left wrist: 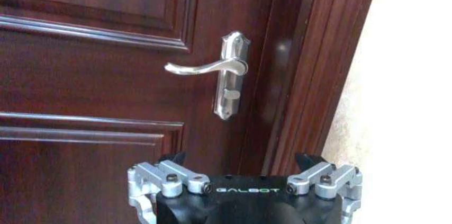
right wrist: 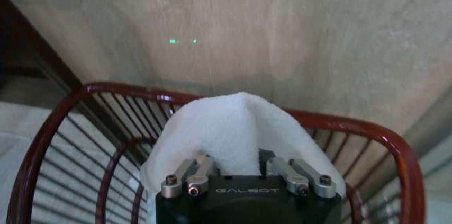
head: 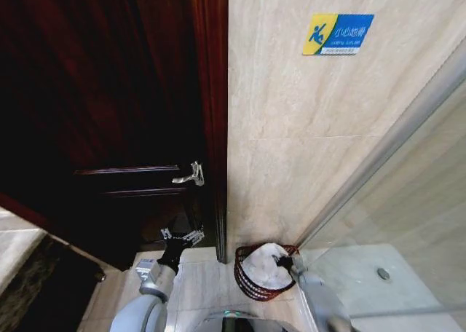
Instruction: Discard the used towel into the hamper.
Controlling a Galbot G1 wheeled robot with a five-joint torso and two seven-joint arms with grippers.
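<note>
Currently right end effector (right wrist: pixel 244 173) pinches the white towel (right wrist: pixel 229 126) over the hamper (right wrist: pixel 395 144) (positioned for a clean drop inside). Left end effector (head: pixel 183 236) idles spread near the door handle (left wrist: pixel 211 68).

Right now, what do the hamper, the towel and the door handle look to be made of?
The hamper: likely metal wire with a glossy reddish-brown coating, judging by thin ribs and a shiny rim. The towel, held in the right gripper over the hamper: white terry-like cloth, soft and fuzzy. The door handle: polished silvery metal with bright reflections, on a dark varnished wooden door.
</note>
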